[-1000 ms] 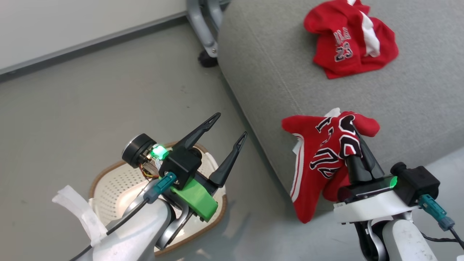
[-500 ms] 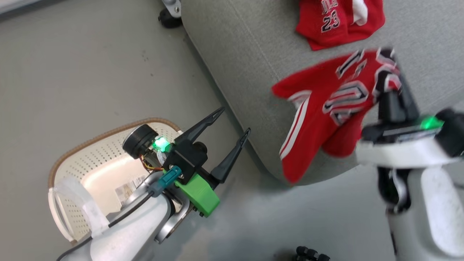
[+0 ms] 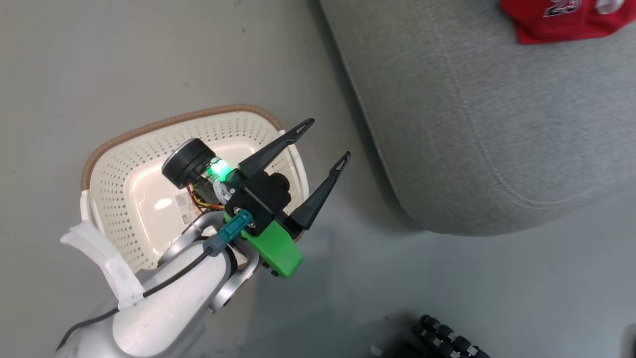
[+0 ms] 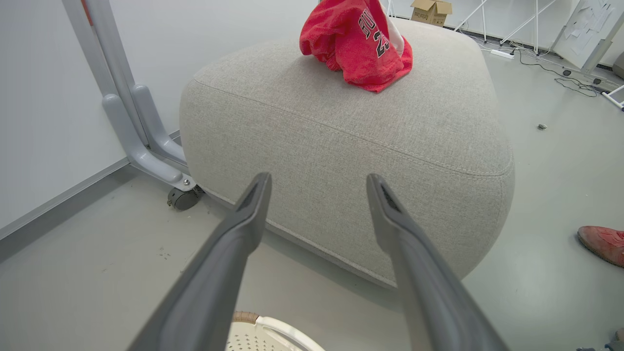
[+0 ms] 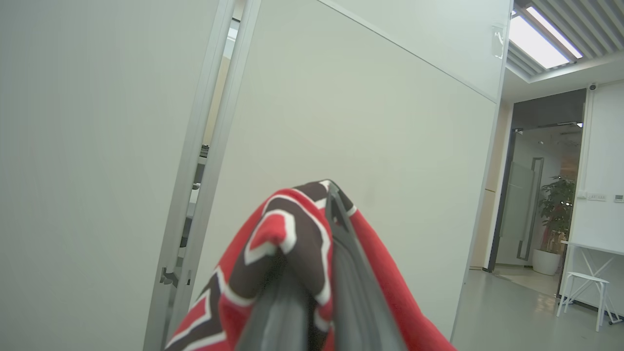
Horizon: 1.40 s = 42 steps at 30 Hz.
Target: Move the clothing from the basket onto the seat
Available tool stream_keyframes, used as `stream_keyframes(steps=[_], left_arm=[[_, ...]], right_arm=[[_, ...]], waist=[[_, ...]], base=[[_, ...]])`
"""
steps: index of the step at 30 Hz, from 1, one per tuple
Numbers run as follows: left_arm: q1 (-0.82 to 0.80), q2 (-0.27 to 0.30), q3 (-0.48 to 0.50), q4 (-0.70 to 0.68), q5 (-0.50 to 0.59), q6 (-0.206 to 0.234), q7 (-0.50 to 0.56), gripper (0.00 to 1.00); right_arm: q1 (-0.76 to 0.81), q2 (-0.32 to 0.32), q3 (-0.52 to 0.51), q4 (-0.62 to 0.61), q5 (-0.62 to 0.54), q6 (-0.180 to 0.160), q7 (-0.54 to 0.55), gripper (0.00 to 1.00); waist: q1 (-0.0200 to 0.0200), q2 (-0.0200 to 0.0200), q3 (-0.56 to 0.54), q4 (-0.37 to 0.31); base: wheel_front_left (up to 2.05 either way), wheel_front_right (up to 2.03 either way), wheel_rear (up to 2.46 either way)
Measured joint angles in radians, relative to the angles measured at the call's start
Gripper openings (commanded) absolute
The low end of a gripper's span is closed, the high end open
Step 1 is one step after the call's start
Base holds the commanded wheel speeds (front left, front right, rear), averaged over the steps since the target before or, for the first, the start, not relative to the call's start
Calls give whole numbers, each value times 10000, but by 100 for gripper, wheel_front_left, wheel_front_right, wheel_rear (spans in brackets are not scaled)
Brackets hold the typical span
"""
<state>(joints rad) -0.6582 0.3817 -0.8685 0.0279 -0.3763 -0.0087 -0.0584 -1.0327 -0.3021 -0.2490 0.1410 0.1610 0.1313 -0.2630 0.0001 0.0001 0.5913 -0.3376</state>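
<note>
The right tool (image 5: 324,204) was clamped shut on a red jersey (image 5: 287,243). The left tool (image 3: 328,139) stood wide open above the basket (image 3: 107,194), whose bare bottom showed a sticker (image 3: 182,208). Beside the basket, another red garment (image 4: 360,44) lay on the seat (image 4: 341,136).

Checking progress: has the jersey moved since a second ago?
Yes: the jersey went up off the seat's near edge, where it hung; the right tool holds it before a wall.
</note>
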Motion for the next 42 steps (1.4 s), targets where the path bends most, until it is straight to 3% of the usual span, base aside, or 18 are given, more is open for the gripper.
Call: stream_keyframes(steps=[6,14,15,16,17,18,27,35,42], left_arm=[[-94,38,-27,-100,61,58,-2,100],[-100,33,-171,-23,81,56,10,100],[-100,12,-182,6,79,56,10,100],[-101,-35,-198,35,73,56,-6,100],[-101,-96,-215,67,56,56,-21,100],[-101,-142,-228,98,40,56,-50,100],[128,-700,-73,1055,-485,219,-930,100],[1069,-1398,251,2255,-1392,157,-1774,100],[2281,-1825,1018,2752,-2025,107,-2002,100]], right_arm=[[27,-366,-297,1252,-435,2,0,0],[1307,238,-1603,3279,-1310,2,2,0],[1405,291,-1720,3381,-1365,2,2,13],[1547,339,-1881,3478,-1427,2,2,35],[1690,374,-2036,3528,-1471,2,2,82],[1801,405,-2192,3522,-1484,2,2,100],[3905,823,-3170,2566,-1762,2,2,100],[6079,1843,-3398,2148,-1791,2,2,100],[7666,2435,-2153,2683,-1653,2,2,100]], waist=[[1,0,698,632],[1,0,1385,1139],[1,0,1409,1172],[0,0,1428,1208],[0,0,1429,1231],[0,0,1414,1239],[-1,0,792,1408],[-1,0,-403,1729],[-2,0,-1687,2148]], base=[[0,0,0],[0,0,0],[0,0,0],[0,0,0],[0,0,0],[0,0,0],[0,0,0],[0,0,0],[0,0,0]])
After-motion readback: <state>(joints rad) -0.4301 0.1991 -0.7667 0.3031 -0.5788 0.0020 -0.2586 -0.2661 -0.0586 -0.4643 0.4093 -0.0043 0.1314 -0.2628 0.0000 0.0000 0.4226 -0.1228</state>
